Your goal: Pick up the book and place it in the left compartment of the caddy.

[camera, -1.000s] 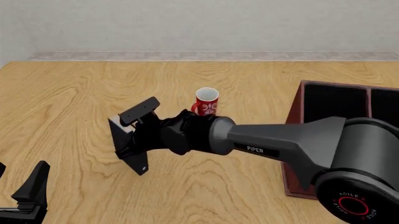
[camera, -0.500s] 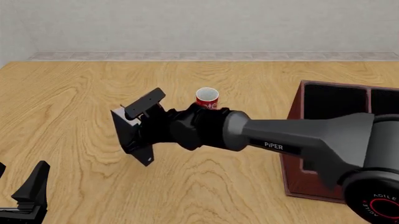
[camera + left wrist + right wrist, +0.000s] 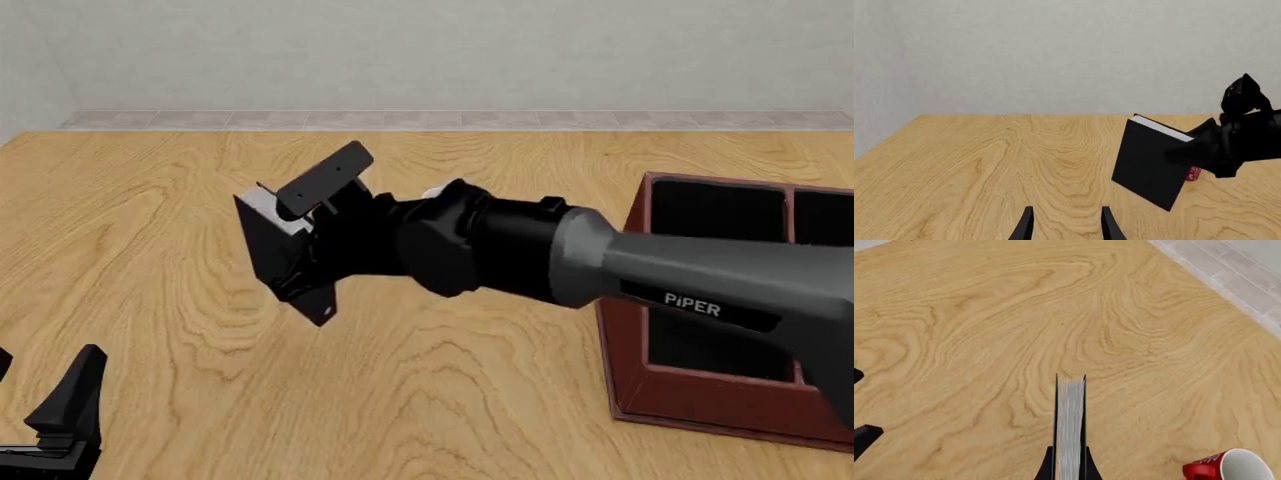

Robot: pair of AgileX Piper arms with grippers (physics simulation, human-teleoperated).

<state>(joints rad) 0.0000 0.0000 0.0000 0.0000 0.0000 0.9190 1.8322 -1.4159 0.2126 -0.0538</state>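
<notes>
Thin black hardcover book with white page edges held off the light wooden table, tilted, well to the left of the big dark red-brown wooden caddy with black interior. Right gripper clamped on that book, fingers pinching both covers, page edges facing the right wrist camera. Seen from the left wrist, same book hanging slanted above the table with its lower corner clear of the wood, right gripper gripping its far edge. Red patterned mug standing on the table between book and caddy, almost wholly hidden behind the right arm in the front view, only a sliver of red showing past the book from the left wrist. Long black-lined left compartment of the caddy open toward the top, partly covered by the right arm. Left gripper low near the table's near edge, far left of the caddy, fingers spread apart with nothing between them.
</notes>
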